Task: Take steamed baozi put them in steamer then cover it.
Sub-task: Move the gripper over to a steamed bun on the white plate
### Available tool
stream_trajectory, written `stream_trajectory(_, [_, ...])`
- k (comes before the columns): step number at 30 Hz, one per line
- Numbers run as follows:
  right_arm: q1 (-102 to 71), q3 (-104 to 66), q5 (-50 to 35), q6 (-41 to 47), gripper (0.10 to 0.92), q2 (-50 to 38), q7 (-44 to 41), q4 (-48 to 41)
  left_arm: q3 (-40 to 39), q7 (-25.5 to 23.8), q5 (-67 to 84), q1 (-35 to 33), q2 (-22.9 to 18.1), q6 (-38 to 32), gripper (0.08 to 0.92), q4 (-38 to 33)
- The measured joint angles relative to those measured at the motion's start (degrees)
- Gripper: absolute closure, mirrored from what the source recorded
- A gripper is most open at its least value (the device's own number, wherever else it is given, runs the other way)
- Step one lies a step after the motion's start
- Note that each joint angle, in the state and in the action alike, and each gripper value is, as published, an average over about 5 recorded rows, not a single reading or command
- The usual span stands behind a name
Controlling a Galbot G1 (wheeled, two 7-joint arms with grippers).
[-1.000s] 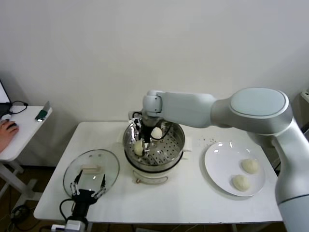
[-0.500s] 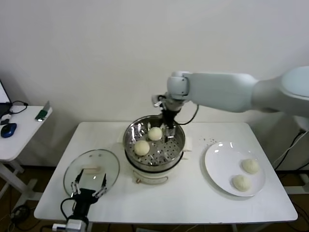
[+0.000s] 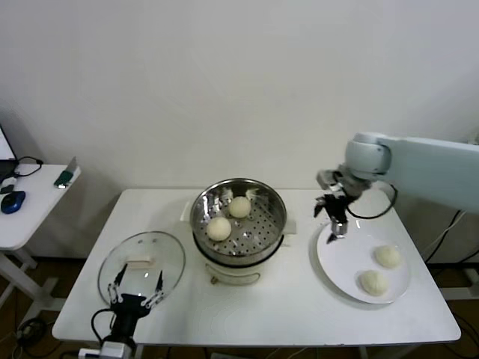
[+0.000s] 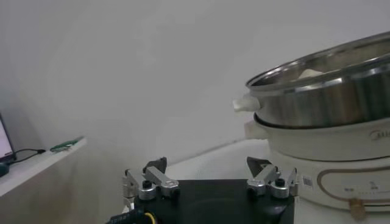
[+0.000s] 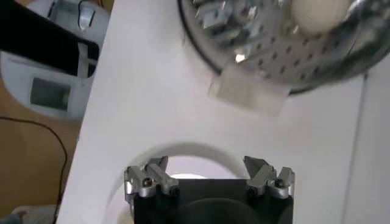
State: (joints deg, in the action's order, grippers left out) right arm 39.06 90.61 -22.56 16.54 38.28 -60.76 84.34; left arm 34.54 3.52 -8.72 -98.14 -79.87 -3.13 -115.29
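The shiny steel steamer [image 3: 278,212] stands on its cream-white pot base at the table's middle. Two baozi lie inside it, one [image 3: 219,228] at the front and one [image 3: 240,206] behind; one shows in the right wrist view [image 5: 317,13]. Two more baozi [image 3: 388,256] [image 3: 373,282] lie on the white plate [image 3: 338,258] at the right. My right gripper [image 3: 334,219] is open and empty, hovering over the plate's back-left rim, between steamer and plate. My left gripper [image 3: 135,288] is open and empty, low at the table's front left by the glass lid [image 3: 172,258].
The clear glass lid with a white handle lies flat at the front left of the white table [image 3: 299,314]. A small side table [image 3: 30,202] with a mouse and cables stands far left. The steamer rim also shows in the left wrist view [image 4: 317,67].
My right gripper swung right to hover over the plate's edge. The left arm has not moved.
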Motion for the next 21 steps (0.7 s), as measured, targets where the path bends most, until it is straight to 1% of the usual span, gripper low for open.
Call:
stream_trajectory(4, [-6.9,-5.0,5.6,-0.9,0.203,-4.9,-0.5,-0.3,0.3,0.0,-0.2,-0.3,-0.1,0.1,0.177,0.0])
stream_trajectory(9, [-15.4,-11.7,11.6,-2.0,0.203,-8.6,-1.0,-1.7,0.6,0.0,-0.3,-0.5,-0.3,0.3,0.177,0.1])
stream_trajectory(14, [-22.0,-17.0,15.9,-2.8,0.203,-10.2,-1.2,-3.6,0.6,0.1,-0.6,-0.6,-0.5,0.4,0.177,0.3])
stream_trajectory(21, [-28.3,-21.9,19.6,-3.3,0.203,-10.3,-1.4,-6.3,0.9,0.1,-0.9,-0.9,-0.8,0.5,0.177,0.6])
